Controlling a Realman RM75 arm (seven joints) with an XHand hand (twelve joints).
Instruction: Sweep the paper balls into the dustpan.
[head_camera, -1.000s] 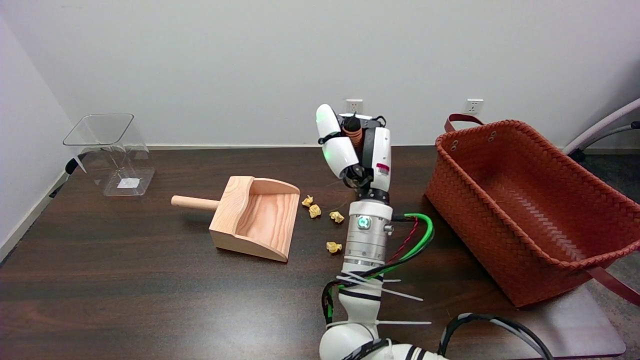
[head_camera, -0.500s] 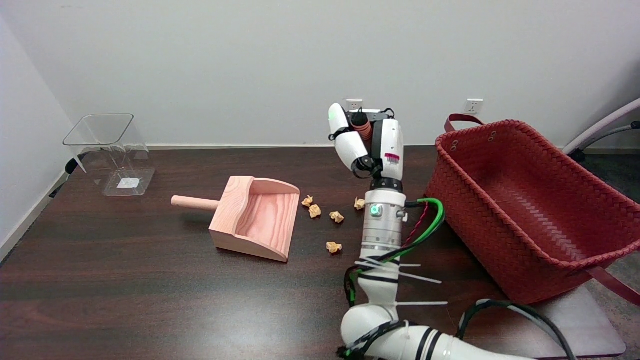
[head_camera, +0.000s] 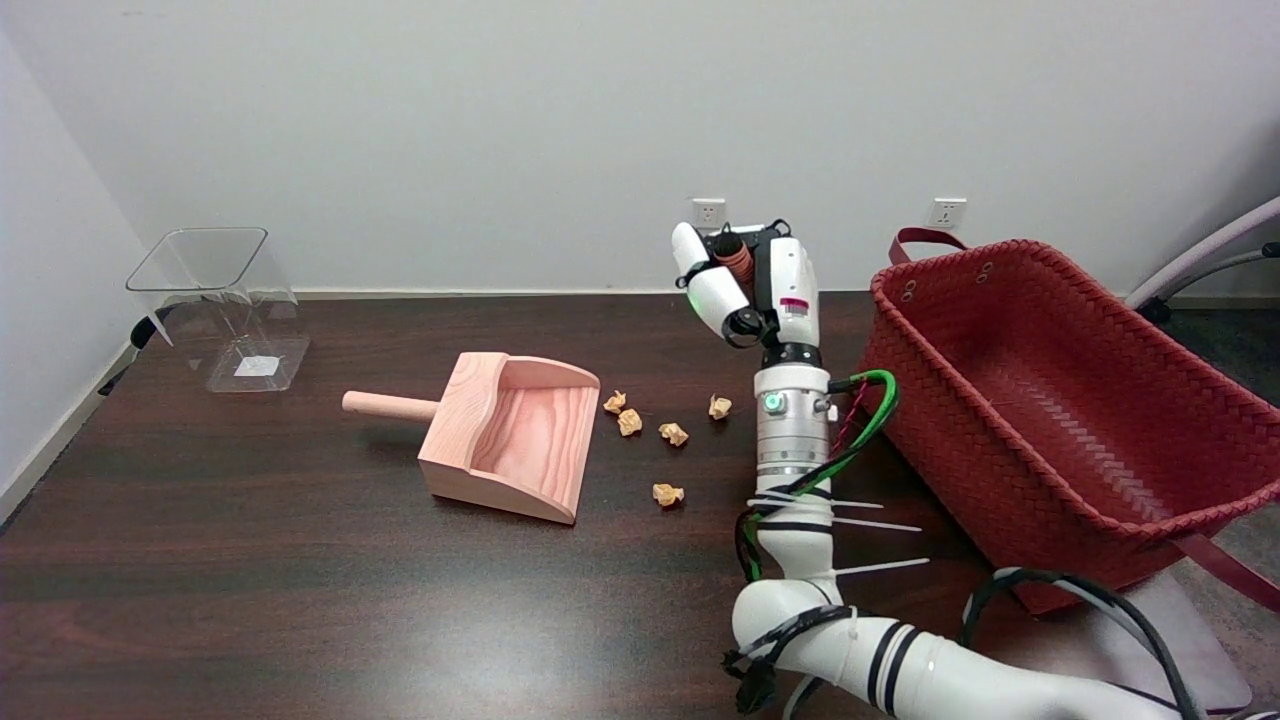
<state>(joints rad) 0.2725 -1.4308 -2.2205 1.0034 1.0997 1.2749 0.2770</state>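
Dark table (head_camera: 300, 560), paper balls (head_camera: 672, 434) before wooden dustpan (head_camera: 512, 436), right hand (head_camera: 748, 285) raised beyond them, fingers (head_camera: 712, 290) grasping a brown object, unidentifiable.

Pale wooden dustpan (head_camera: 512, 436) (visible grain), crumpled paper balls (head_camera: 667, 433), glossy dark table (head_camera: 300, 580), woven basket (head_camera: 1060, 420).

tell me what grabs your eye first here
The robot hand stands raised above the dark table, right of centre, its fingers curled around something brown. Left of it a wooden dustpan lies with five paper balls scattered at its open mouth. A big red woven basket fills the right.
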